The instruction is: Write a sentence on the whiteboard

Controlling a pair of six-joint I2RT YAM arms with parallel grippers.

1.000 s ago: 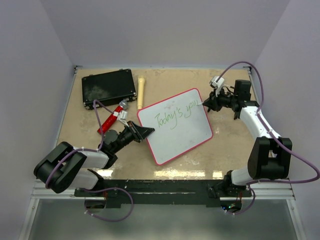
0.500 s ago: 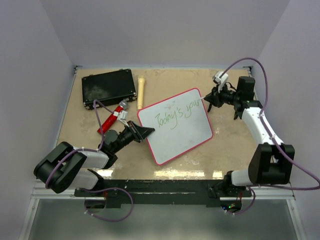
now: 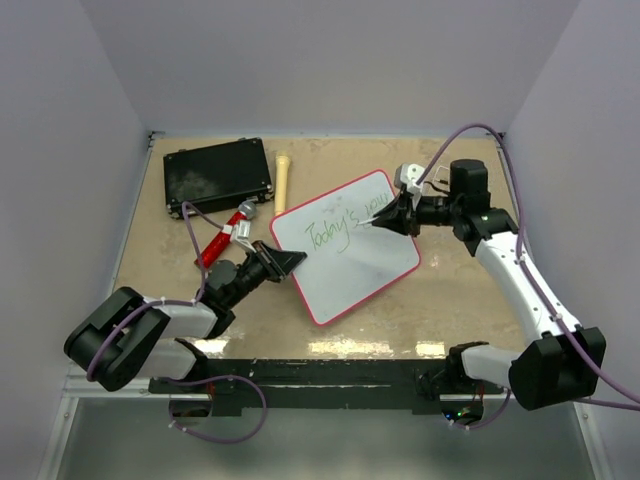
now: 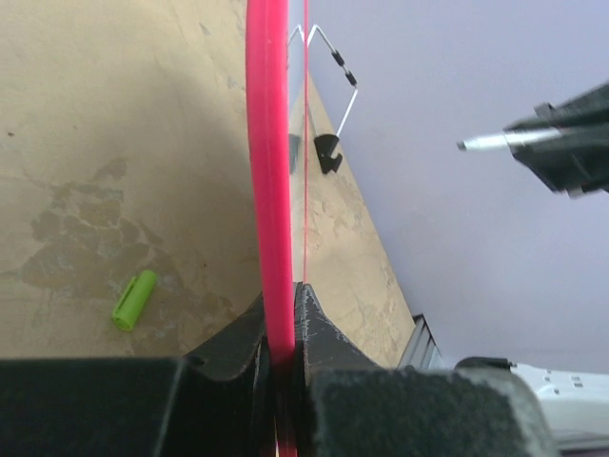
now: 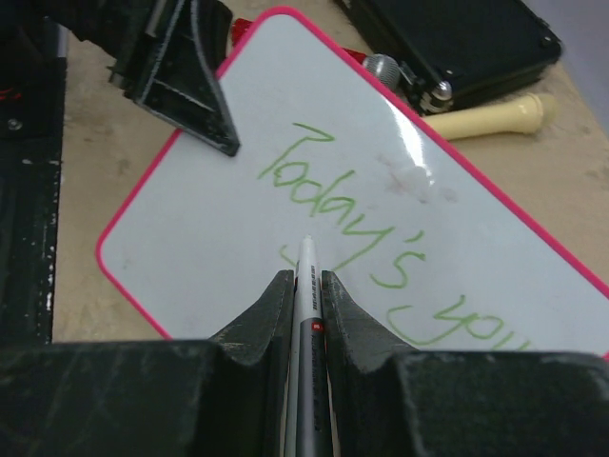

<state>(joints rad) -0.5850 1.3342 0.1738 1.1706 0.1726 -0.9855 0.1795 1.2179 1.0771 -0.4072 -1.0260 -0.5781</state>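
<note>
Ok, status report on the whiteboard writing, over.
Left gripper shut on whiteboard rim. Right gripper shut on pen, over board. Sentence begins "Today's". Nothing blocking.

Black case (image 3: 218, 177) far left, cream stick (image 3: 283, 185) just beside it, perhaps a red-handled tool (image 3: 218, 243) nearer.

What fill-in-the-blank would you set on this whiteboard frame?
The cursive sentence on the pink-rimmed white rectangular whiteboard is written in ____ ink.
Its first word reads ____.
The right tool holds a slim white marker; the left tool clamps the ____.
Missing: green; Today's; whiteboard.
</note>
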